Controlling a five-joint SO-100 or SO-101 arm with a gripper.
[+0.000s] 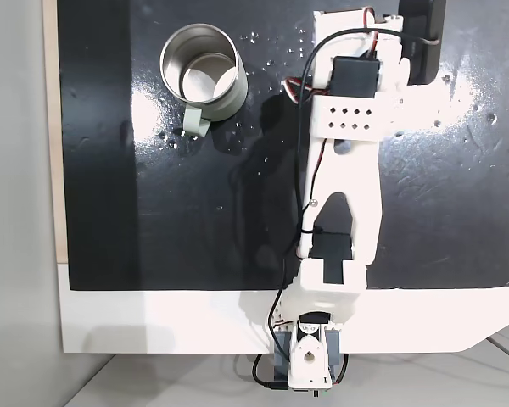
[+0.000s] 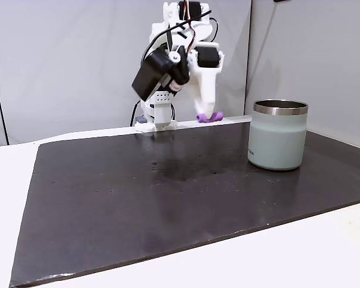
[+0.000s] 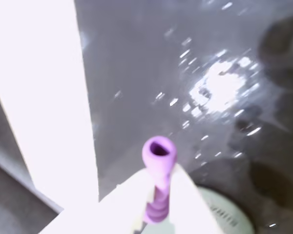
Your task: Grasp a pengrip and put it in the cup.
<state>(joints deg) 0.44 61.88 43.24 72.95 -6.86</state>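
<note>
White two-finger gripper is pinching the small light-purple tubular pengrip above the black mat, arm reaching forward, apart from the grey-green metal cup.

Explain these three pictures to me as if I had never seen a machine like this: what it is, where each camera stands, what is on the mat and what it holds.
The white machine is a small robot arm with a two-finger gripper at its end. One fixed view looks straight down on it. Another fixed view stands low at the table's edge and looks across toward the arm. The wrist view comes from a camera riding on the arm itself, looking along the gripper.

A black mat lies on a white table. On the mat stands the cup, a metal mug, pale grey-green outside and shiny inside, with a small handle.

The gripper is shut on the pengrip, a tiny soft purple tube. In the low fixed view it is a purple spot at the gripper's tip, well apart from the cup, so it is not yet dropped in.
</note>
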